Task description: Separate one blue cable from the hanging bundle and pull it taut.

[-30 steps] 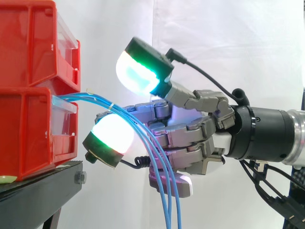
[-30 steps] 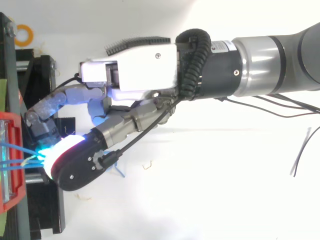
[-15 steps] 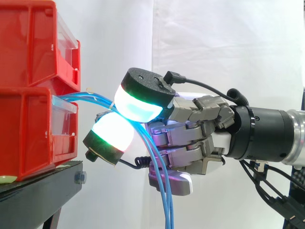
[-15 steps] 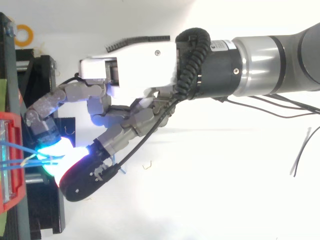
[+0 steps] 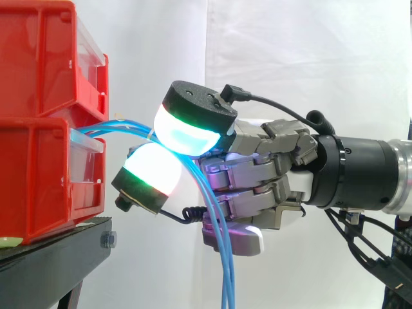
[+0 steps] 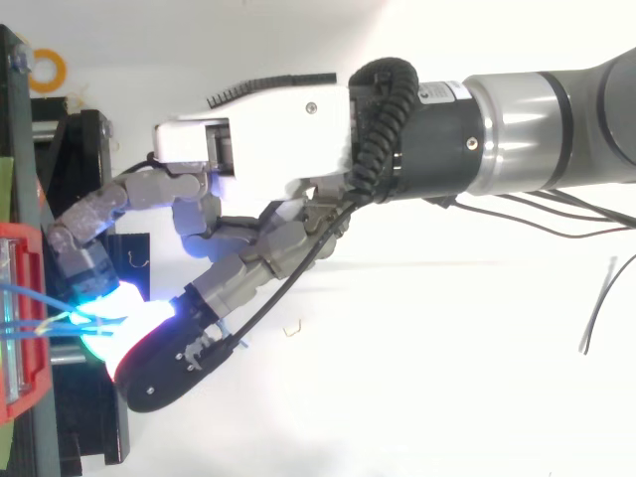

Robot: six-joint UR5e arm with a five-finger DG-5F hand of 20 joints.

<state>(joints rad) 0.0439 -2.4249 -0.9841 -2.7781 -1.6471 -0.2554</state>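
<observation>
Several thin blue cables (image 5: 221, 257) leave the clear front of the lower red bin (image 5: 38, 174), arch to the right and hang down past the hand (image 5: 257, 180). The hand reaches in from the right with its fingers curled. Two glowing fingertips (image 5: 190, 132) close on each other just right of the bin, and the cables pass between them. I cannot tell how many cables are pinched. From above, the hand (image 6: 268, 149) stretches left and its cyan pads meet over the blue cables (image 6: 30, 323) at the bin's edge.
A second red bin (image 5: 38, 58) is stacked on the lower one, both on a black stand (image 5: 51, 257). A yellow tape ring (image 6: 48, 70) lies at the top left. Thin loose wires (image 6: 596, 308) trail on the white surface at the right.
The raised upper fingertip has swung down onto the cables against the lower pad. The cables' arch near the bin now sits a little higher.
</observation>
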